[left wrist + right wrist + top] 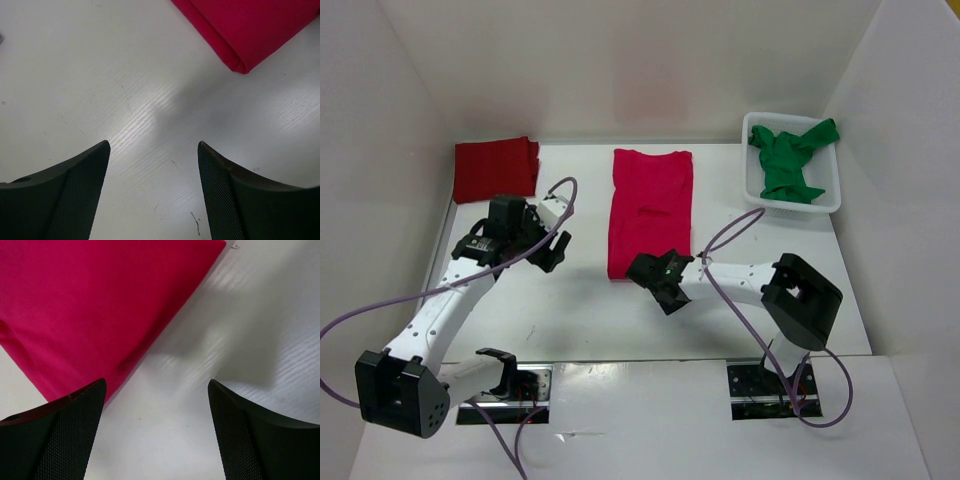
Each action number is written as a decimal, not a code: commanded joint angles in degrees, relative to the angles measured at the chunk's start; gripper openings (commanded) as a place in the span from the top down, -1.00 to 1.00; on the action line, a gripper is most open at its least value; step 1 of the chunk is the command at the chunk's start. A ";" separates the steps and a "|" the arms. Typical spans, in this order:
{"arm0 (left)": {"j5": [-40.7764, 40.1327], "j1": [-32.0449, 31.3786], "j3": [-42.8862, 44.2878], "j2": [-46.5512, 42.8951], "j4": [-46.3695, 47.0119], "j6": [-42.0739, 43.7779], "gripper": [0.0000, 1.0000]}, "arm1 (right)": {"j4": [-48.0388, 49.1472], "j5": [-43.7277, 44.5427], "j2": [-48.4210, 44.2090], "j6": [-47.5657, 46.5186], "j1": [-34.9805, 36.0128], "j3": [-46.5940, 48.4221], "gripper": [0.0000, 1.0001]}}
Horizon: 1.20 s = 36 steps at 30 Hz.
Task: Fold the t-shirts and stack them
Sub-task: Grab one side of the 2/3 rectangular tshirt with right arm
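A crimson t-shirt lies folded lengthwise in the middle of the table, sleeves tucked in. A dark red t-shirt rests folded at the back left. The green t-shirt is crumpled in a white basket at the back right. My left gripper hovers open over bare table left of the crimson shirt's near end; that shirt's folded corner shows beyond the fingers. My right gripper stands open at the crimson shirt's near edge, the cloth ahead and left of its fingers. Neither holds anything.
White walls enclose the table on the left, back and right. Purple cables loop from both arms above the table. The arm bases sit at the near edge.
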 commanded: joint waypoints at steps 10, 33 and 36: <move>0.32 -0.56 -1.27 -1.26 1.47 -0.88 -0.56 | -4.06 8.10 -2.49 -1.50 4.53 7.64 -0.76; 3.31 6.29 -0.74 -1.70 -1.25 -0.88 -0.59 | 8.46 4.05 0.66 -94.92 20.95 14.68 -1.00; 3.31 6.83 -0.74 -1.70 -1.25 -0.88 -0.59 | 7.83 16.69 4.44 -105.30 29.13 10.56 -1.00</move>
